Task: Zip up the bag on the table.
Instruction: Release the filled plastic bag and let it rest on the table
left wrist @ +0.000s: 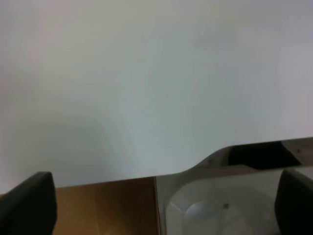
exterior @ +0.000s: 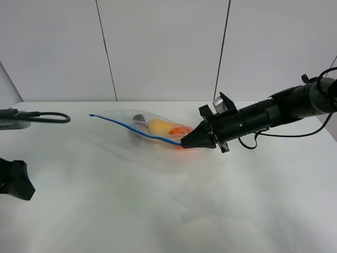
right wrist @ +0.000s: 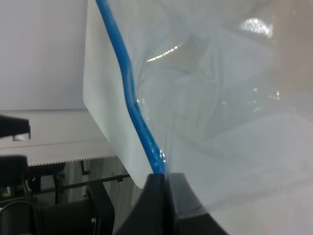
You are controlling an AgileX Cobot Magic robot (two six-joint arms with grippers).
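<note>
White paneling is backing the table (exterior: 158,211), where the right gripper (exterior: 184,142) is pinching the blue strip (exterior: 138,131) at the near end of the bag (exterior: 152,129), jaws clenched on the seal. Stretching away from the fingertips toward the far left, the bag's long axis is running with its strip, eggplant, pear and orange bulging just behind the grip. Limp, crinkly and likely slippery, it is probably best held by the strip itself, while the left gripper (left wrist: 161,205) is moving well apart, fingers spread, over the table's edge.
</note>
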